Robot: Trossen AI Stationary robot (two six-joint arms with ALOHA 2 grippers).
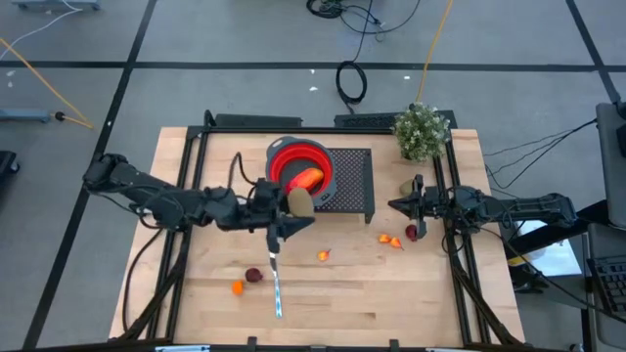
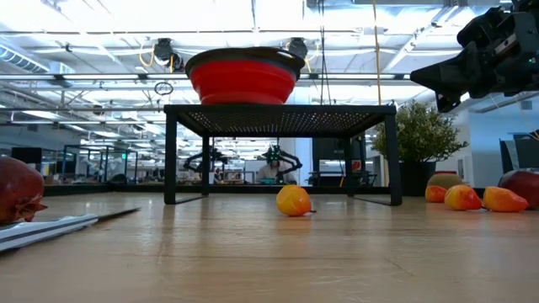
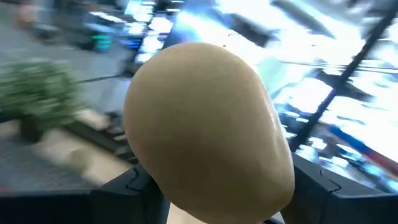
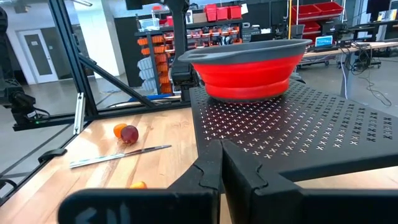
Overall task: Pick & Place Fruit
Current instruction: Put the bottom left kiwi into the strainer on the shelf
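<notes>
Wooden table (image 1: 391, 293) — bright workshop beyond.

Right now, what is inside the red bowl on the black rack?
In the high view the red bowl holds one red-orange oval fruit. The left tool, carrying the brown-green fruit, covers the bowl's near edge, so anything under it cannot be seen.

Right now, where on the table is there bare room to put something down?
Free: the wooden table front right, between the silver knife and the right edge. Crowded: around the round red bowl on the black perforated stand, and the small orange fruit pieces.
</notes>
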